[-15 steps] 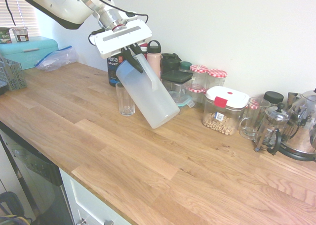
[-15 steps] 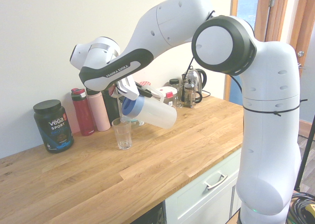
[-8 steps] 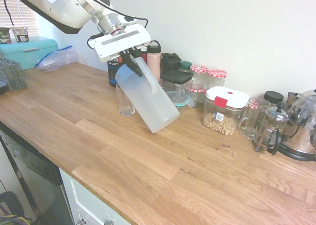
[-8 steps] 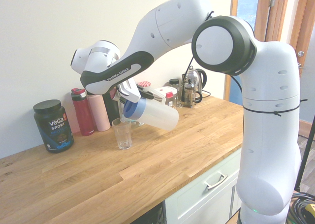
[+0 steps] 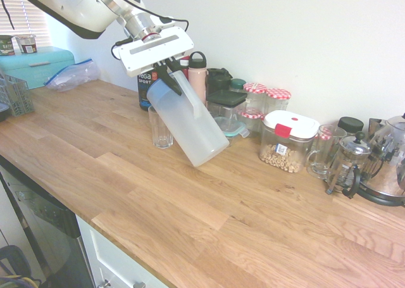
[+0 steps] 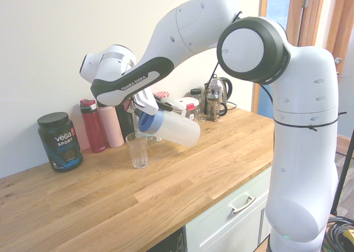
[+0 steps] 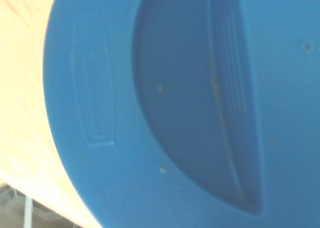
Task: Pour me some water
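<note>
The jug [image 5: 197,133] is in the air above the worktop [image 5: 209,218], with the hand [image 5: 171,81] clamped on its handle. Its walls are cloudy, and I cannot tell how full it is. The glass [image 5: 161,131] stands upright by the jug's lid end; whether any water is in it I cannot tell.

Wallward of the jug are a black-lidded container [image 5: 226,107] and jars [image 5: 276,102] with checked lids. Past its base end come a white-lidded box [image 5: 286,145] part full of beige pieces, a glass mug [image 5: 321,155], a coffee press [image 5: 349,164] and a kettle [image 5: 386,164]. Past its lid end are a pink bottle [image 6: 112,127], a red bottle [image 6: 94,127] and a black tub [image 6: 61,144].

The worktop is wooden, along a pale wall [image 5: 304,35], with a drawer [image 6: 232,207] beneath.

The jug leans, its long axis slanting: blue lid [image 6: 150,122] higher and toward the glass, base lower and away.
</note>
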